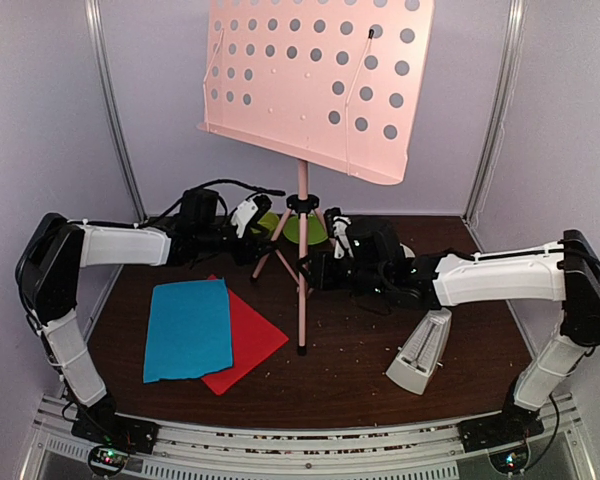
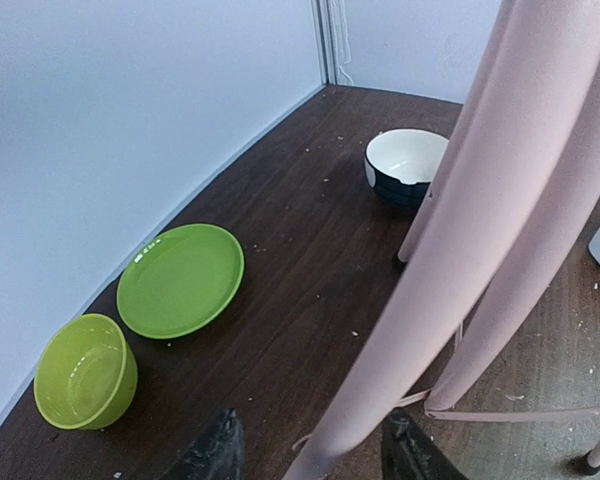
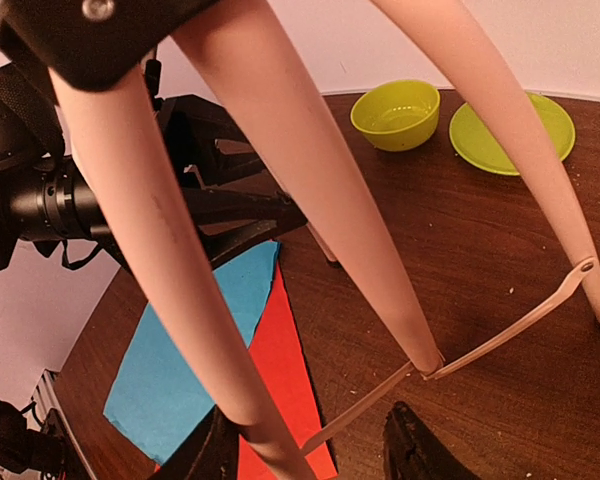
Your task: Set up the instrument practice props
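Top external — stand (image 1: 310, 90), dark table (image 1: 360, 360), lilac walls (image 1: 40, 100)

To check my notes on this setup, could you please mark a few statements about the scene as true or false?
1. The blue sheet lies on top of the red sheet. True.
2. The music stand lies flat on its side. False: it stands upright on its three legs.
3. The metronome rests on the sheets. False: it sits apart, near the right arm.
4. A stand leg passes between the left gripper's fingers. True.
5. The green bowl sits on the green plate. False: it sits beside it.
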Action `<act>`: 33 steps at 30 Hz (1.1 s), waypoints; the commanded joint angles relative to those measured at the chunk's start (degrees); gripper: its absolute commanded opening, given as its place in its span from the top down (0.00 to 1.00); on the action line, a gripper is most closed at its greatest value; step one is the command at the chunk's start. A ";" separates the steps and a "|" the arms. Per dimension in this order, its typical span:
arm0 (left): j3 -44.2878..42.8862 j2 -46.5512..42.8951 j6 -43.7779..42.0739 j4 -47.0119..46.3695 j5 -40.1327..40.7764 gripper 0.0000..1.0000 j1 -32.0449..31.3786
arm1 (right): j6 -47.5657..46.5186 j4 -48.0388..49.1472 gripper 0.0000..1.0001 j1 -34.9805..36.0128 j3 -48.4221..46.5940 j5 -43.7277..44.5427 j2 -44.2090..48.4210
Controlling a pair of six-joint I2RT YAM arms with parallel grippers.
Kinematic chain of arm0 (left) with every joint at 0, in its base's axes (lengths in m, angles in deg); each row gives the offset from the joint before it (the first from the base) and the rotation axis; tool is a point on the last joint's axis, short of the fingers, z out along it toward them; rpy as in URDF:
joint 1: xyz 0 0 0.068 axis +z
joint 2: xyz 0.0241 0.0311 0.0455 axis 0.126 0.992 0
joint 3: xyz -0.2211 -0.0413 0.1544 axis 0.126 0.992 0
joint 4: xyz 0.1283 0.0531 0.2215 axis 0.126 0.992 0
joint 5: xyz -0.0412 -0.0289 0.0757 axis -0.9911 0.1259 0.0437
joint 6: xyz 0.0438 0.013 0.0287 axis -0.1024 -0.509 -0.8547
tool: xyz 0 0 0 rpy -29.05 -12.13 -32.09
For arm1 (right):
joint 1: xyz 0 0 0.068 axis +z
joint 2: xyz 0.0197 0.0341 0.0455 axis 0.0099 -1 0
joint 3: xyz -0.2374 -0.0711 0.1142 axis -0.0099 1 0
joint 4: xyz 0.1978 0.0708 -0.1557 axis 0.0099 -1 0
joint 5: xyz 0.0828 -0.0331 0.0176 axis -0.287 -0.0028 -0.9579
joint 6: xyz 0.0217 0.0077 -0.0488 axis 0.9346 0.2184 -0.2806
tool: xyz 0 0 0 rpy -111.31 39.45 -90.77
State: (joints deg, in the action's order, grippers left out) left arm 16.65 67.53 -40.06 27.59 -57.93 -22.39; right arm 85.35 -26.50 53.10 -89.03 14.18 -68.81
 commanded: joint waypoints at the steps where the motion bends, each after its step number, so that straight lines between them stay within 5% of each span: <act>1: -0.55 0.63 0.96 -3.09 0.69 0.50 -0.19 | -0.25 -3.11 0.51 0.01 -1.35 4.08 -0.41; 11: 1.59 -0.90 1.30 -4.36 1.51 0.77 -1.14 | -1.63 -5.90 0.59 0.03 -0.83 8.11 0.96; 21: 9.52 -6.32 5.49 -10.60 11.10 1.00 -4.52 | -4.79 -7.29 0.60 -0.44 0.25 10.08 2.64; 33: 14.79 -9.46 6.55 -13.81 14.38 1.00 -8.55 | -7.92 -7.44 0.68 -1.77 3.49 10.37 6.21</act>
State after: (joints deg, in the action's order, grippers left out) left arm 29.41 60.82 -36.03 16.05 -41.84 -30.36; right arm 79.03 -31.77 53.52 -87.08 19.19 -64.27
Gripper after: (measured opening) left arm 0.137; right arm 0.326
